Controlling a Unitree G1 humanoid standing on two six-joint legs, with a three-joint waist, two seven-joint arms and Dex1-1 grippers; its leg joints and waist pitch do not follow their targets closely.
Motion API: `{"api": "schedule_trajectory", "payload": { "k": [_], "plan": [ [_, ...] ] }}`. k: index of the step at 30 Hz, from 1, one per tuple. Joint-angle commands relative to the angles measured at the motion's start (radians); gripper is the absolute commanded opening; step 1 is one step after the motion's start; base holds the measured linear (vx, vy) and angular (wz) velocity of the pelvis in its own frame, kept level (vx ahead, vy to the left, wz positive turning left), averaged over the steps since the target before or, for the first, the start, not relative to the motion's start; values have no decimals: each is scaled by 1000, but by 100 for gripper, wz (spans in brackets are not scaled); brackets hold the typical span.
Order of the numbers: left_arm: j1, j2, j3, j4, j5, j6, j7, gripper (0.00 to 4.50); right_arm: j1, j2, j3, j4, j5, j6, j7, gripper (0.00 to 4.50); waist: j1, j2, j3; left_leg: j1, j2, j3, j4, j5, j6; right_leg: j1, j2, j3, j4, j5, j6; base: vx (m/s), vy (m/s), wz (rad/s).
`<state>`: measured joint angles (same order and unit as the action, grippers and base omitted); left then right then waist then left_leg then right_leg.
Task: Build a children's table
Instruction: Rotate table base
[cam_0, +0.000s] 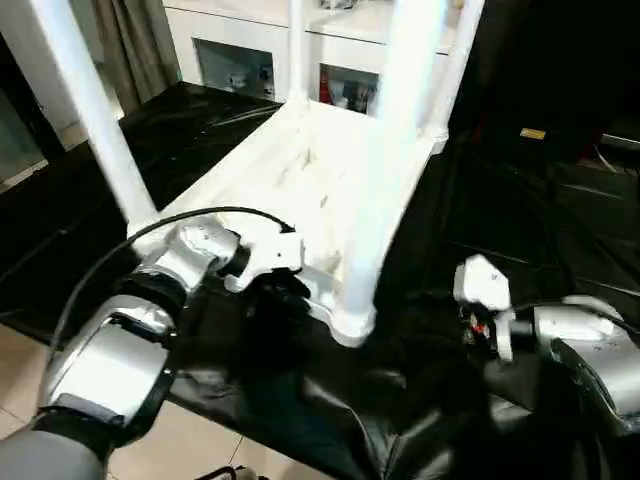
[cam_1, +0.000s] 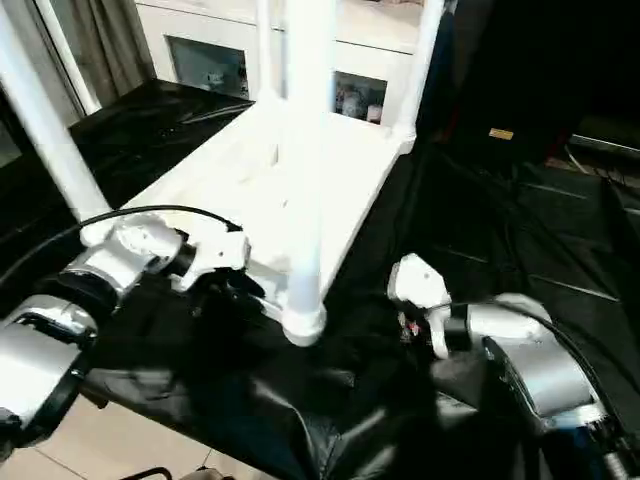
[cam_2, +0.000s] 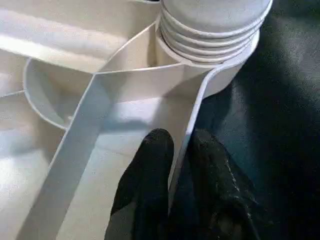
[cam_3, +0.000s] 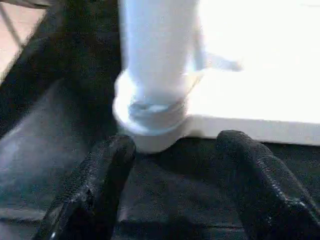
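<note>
The children's table lies upside down on black cloth, its ribbed white tabletop (cam_0: 290, 170) facing up. Several white legs stand upright in the corner sockets, the nearest leg (cam_0: 385, 190) rising from the near corner socket (cam_2: 220, 75). My left gripper (cam_2: 181, 140) is at the tabletop's near edge, just left of that socket. Its two black fingers are shut on the thin rim wall, one inside and one outside. My right gripper (cam_3: 175, 145) hovers low over the cloth, to the right of the near leg's base (cam_3: 155, 115). Its fingers stand open and hold nothing.
A white glass-doored cabinet (cam_0: 240, 60) stands behind the table. Crumpled black cloth (cam_0: 520, 230) covers the work surface. Tiled floor (cam_0: 190, 440) shows at the near left, beyond the cloth's edge. A black cable (cam_0: 200, 215) loops over my left forearm.
</note>
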<state>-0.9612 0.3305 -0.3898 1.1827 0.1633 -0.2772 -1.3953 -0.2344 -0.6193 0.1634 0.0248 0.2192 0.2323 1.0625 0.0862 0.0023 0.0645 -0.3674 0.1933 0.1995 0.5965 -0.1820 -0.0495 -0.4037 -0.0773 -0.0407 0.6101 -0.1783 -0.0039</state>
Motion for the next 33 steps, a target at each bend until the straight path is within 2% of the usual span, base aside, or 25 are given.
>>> {"api": "schedule_trajectory", "payload": {
  "k": [1,3,6,7,8,10,11,13,14,15,16,17,18,20,21,22,23,25,26,30,32,33],
  "plan": [
    [24,24,-44,13,59,58,-24,52,-12,11,-17,43,-40,-15,-56,307,4,-6,-71,13,36,-19,-66,-221,27,51,-67,37,-75,-200,-256,0,0,0],
    [33,25,-49,14,72,81,2,49,-16,20,-25,60,-53,-17,-87,307,1,-1,-71,15,34,-20,-67,-230,20,51,-67,36,-78,-220,-251,0,0,0],
    [50,7,-21,16,61,161,94,32,-22,39,-44,84,-61,-15,-142,307,-6,-5,-68,13,30,-20,-67,-240,24,53,-64,35,-82,-248,-244,0,0,0],
    [59,-6,3,10,44,207,133,27,-24,48,-54,92,-60,-11,-165,307,-9,-6,-67,14,28,-19,-66,-248,26,52,-65,35,-86,-292,-231,0,0,0],
    [68,-21,38,-1,12,263,174,25,-26,59,-67,99,-52,-4,-187,307,-13,-1,-65,14,28,-20,-67,-263,24,51,-66,33,-91,-344,-223,0,0,0],
    [75,-36,73,-14,-19,304,223,23,-26,70,-81,102,-43,7,-207,307,-19,-3,-63,16,24,-24,-67,-289,21,51,-66,28,-101,-437,-197,0,0,0],
    [81,-41,88,-24,-30,323,253,22,-25,75,-87,106,-38,12,-215,307,-25,-6,-65,9,24,-27,-69,-282,23,56,-64,27,-98,-444,-184,0,0,0],
    [106,-49,104,-65,-37,349,299,20,-24,79,-91,112,-39,13,-228,307,-36,-6,-66,2,22,-31,-73,-285,25,57,-61,22,-102,-458,-162,0,0,0],
    [126,-52,109,-98,-35,344,322,16,-24,81,-91,118,-43,12,-238,307,-47,-14,-66,-1,19,-30,-70,-286,30,57,-60,21,-104,-466,-153,0,0,0],
    [159,-54,111,-149,-33,320,339,13,-28,87,-90,129,-52,10,-251,307,-48,-11,-67,-2,20,-33,-71,-280,31,59,-62,20,-103,-467,-151,0,0,0],
    [165,-54,111,-157,-33,314,340,10,-29,88,-90,131,-54,9,-253,307,-54,-13,-65,-5,19,-33,-71,-276,36,57,-61,18,-106,-485,-142,0,0,0],
    [176,-55,112,-173,-34,301,342,6,-32,91,-89,135,-57,8,-258,307,-57,-12,-66,4,17,-29,-66,-281,44,47,-59,20,-114,-506,-137,0,0,0],
    [180,-54,112,-178,-34,296,340,2,-32,91,-89,135,-57,8,-258,307,-57,-11,-66,7,16,-28,-64,-284,46,44,-58,20,-117,-514,-138,0,0,0],
    [236,-51,104,-264,-36,237,311,2,-37,101,-84,133,-59,12,-259,307,-57,-18,-66,4,22,-29,-68,-277,53,45,-57,22,-111,-483,-145,0,0,0],
    [236,-51,104,-264,-36,237,311,2,-37,101,-84,133,-59,12,-259,307,-55,-14,-68,8,25,-29,-69,-278,53,42,-58,23,-110,-472,-151,0,0,0],
    [257,-48,99,-297,-48,208,283,2,-37,104,-80,130,-59,14,-257,307,-52,-10,-72,12,29,-28,-67,-270,52,41,-61,27,-104,-418,-173,0,0,0],
    [268,-45,93,-318,-52,195,273,2,-38,105,-76,129,-61,12,-255,307,-51,-12,-71,8,31,-28,-70,-262,54,43,-57,27,-96,-363,-190,0,0,0],
    [295,-39,84,-370,-64,171,241,2,-40,108,-68,127,-61,6,-251,307,-46,-10,-72,10,32,-25,-71,-257,54,42,-56,29,-92,-307,-208,0,0,0],
    [300,-37,84,-378,-64,180,240,2,-44,110,-66,126,-60,3,-251,307,-44,-13,-72,12,33,-24,-70,-251,54,42,-58,30,-88,-291,-214,0,0,0],
    [307,-19,68,-387,-38,207,241,2,-53,121,-66,123,-50,-19,-239,307,-39,-12,-71,11,32,-23,-71,-238,49,44,-60,32,-86,-278,-215,0,0,0],
    [311,0,51,-391,-15,243,234,0,-43,126,-71,94,1,5,-189,307,-37,-11,-70,11,33,-24,-72,-245,49,46,-61,33,-86,-290,-208,0,0,0],
    [312,3,49,-391,-13,249,233,0,-39,126,-70,88,10,9,-177,325,-37,-11,-69,11,33,-24,-73,-249,49,46,-61,33,-87,-298,-206,0,0,0]
  ]
}}
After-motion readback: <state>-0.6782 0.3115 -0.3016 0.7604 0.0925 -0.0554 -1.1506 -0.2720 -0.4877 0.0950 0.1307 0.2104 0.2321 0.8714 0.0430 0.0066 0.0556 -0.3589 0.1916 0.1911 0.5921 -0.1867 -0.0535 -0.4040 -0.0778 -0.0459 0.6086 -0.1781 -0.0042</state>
